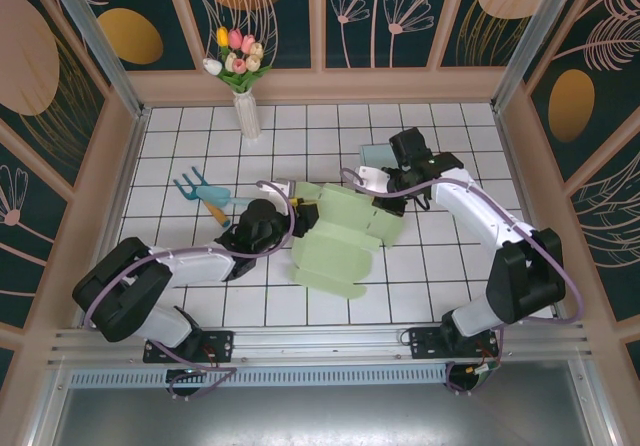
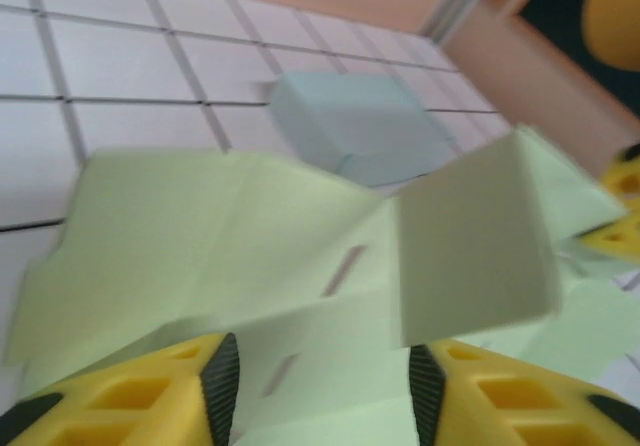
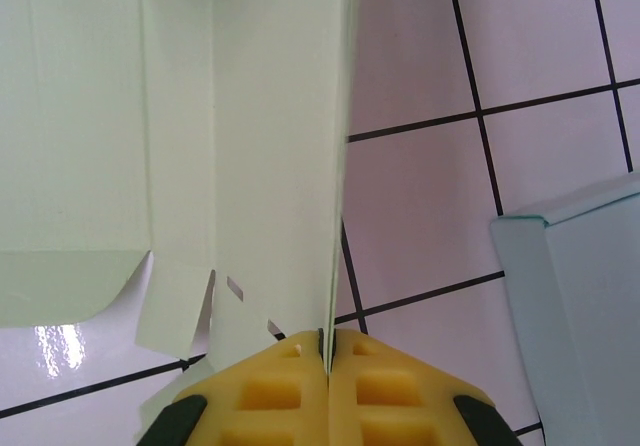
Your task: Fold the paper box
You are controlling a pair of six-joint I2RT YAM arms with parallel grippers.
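The pale green paper box (image 1: pixel 338 238) lies partly folded in the middle of the tiled table, with one panel standing up (image 2: pixel 470 241). My left gripper (image 1: pixel 304 216) is at its left edge. In the left wrist view the left gripper (image 2: pixel 322 391) is open, its dark pads (image 2: pixel 220 386) wide apart with a green panel lying between them, untouched on either side. My right gripper (image 1: pixel 383 188) is at the box's far right corner. In the right wrist view the right gripper (image 3: pixel 326 351) is shut on the thin edge of an upright flap of the box (image 3: pixel 250 146).
A small light blue box (image 1: pixel 378 156) (image 2: pixel 360 126) (image 3: pixel 590 306) sits just behind the green one, close to the right gripper. A blue toy rake (image 1: pixel 205 194) lies at the left. A vase of tulips (image 1: pixel 243 86) stands at the back. Wooden walls (image 1: pixel 100 196) ring the table.
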